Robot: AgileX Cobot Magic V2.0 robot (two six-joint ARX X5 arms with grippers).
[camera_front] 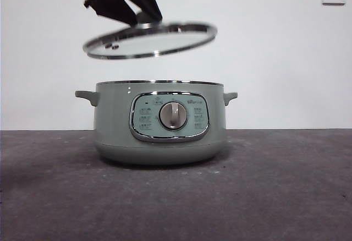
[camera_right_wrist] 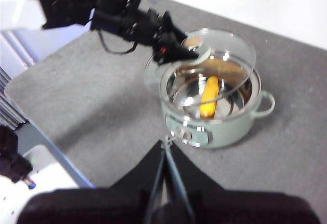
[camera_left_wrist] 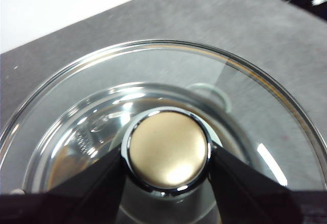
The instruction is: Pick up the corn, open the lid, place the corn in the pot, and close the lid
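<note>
Grey table, white wall behind. Left gripper [camera_left_wrist: 166,157] is clamped on the lid [camera_front: 149,40] by its knob [camera_left_wrist: 167,156], and the lid hangs tilted, w/ the pot [camera_front: 159,122] right below it and open. Corn [camera_right_wrist: 208,97] lies inside the pot. Right gripper [camera_right_wrist: 167,150] waits well back, jaws together, empty. Risk: tilted lid may catch the rim on one side and seat crooked, or the smooth knob may slip.
</note>
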